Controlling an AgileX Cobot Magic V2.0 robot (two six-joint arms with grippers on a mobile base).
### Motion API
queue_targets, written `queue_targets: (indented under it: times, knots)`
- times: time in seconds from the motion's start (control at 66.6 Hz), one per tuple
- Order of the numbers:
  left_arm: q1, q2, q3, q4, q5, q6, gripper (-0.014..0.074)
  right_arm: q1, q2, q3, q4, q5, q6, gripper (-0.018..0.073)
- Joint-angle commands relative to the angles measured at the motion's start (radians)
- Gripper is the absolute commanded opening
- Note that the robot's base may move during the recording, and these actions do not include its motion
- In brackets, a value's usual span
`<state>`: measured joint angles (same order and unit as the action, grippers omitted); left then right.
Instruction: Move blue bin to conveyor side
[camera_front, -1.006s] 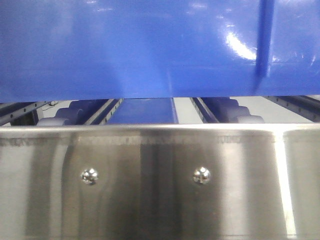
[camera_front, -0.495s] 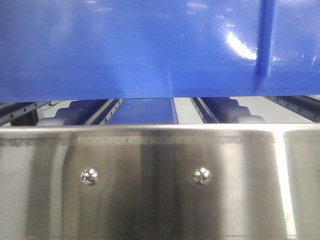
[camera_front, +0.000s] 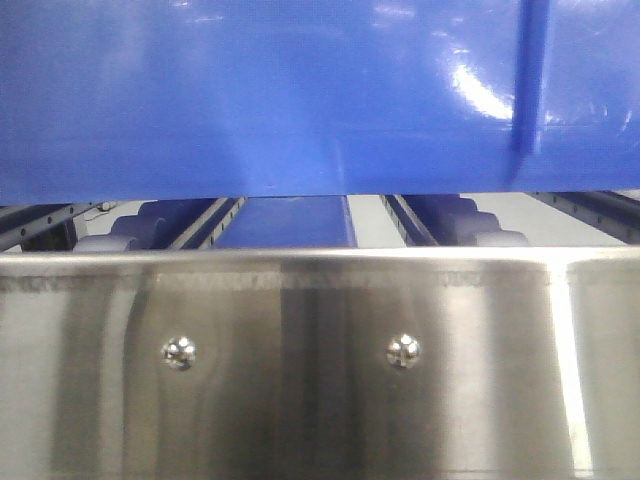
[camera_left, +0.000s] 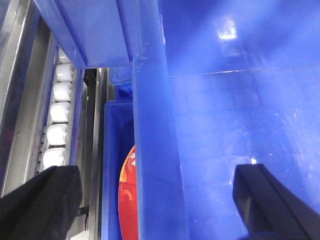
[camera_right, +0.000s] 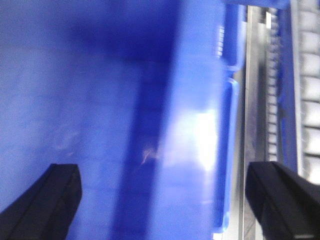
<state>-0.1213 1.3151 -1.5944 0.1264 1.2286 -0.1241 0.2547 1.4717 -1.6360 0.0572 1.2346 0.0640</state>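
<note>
Though blurred in the right wrist view, the blue bin (camera_right: 100, 125) is plain glossy plastic. Its thick rim (camera_left: 155, 150) passes between the left jaws and its wall between the right jaws, both pairs spread wide with room either side. Between the left jaws, beside the rim, sits a crate of red goods (camera_left: 111, 165); outside them are white rollers (camera_left: 57, 125). Only the front view shows the steel rail (camera_front: 320, 380) below the bin.

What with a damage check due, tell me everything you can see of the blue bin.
The blue bin is a large glossy blue plastic crate: plain walls, thin vertical rib, thick rim, faintly scuffed inside, empty where seen. The left hand and right hand each straddle a wall, fingers apart, not visibly touching it.
</note>
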Motion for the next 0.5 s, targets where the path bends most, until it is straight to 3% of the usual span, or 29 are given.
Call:
queue_targets:
  times: [0.0, 0.48]
  knots:
    - [-0.002, -0.002, 0.0, 0.0, -0.008, -0.006, 0.0515, 0.0, 0.001, 0.001, -0.017, -0.014, 0.016, 0.055]
    - [-0.002, 0.065, -0.002, -0.005, -0.008, -0.006, 0.0515, 0.0, 0.001, 0.001, -0.017, -0.014, 0.016, 0.055]
